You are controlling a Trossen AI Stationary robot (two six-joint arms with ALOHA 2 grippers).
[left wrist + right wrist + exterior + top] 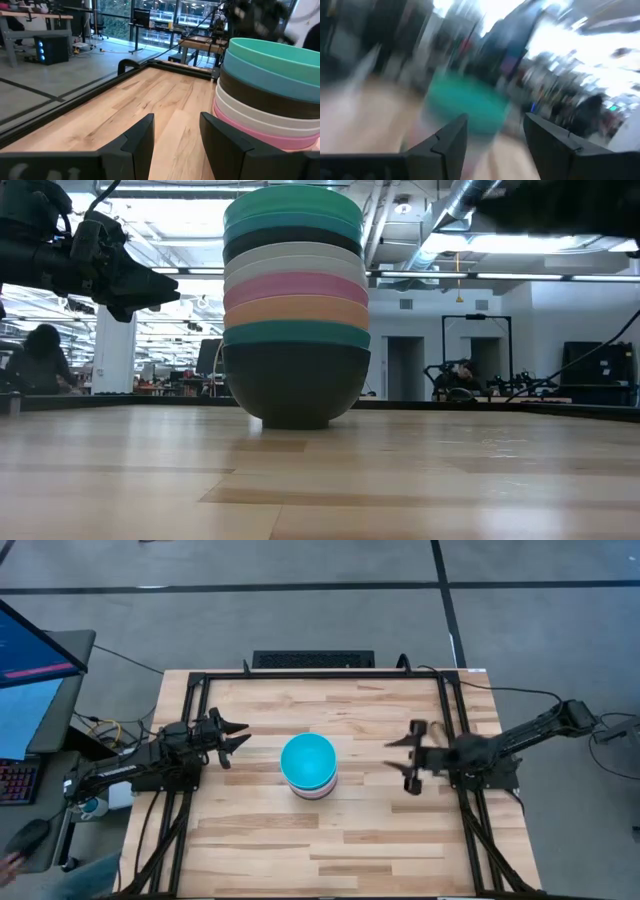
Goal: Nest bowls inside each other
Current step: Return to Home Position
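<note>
The bowls stand nested in one stack (308, 766) at the table's middle, the bottom dark bowl resting on the wood (296, 385); turquoise tops it, with black, white, pink and orange rims below (270, 90). In the right wrist view the stack (465, 107) is a blur. My left gripper (238, 737) hovers open to the stack's left, clear of it (175, 145). My right gripper (405, 760) is open to the stack's right, off the table (495, 145).
A dark metal frame (320, 675) runs along the table's far edge and both sides. Bare wood lies around the stack on every side (330, 840). A monitor and keyboard (30, 690) sit beyond the left edge.
</note>
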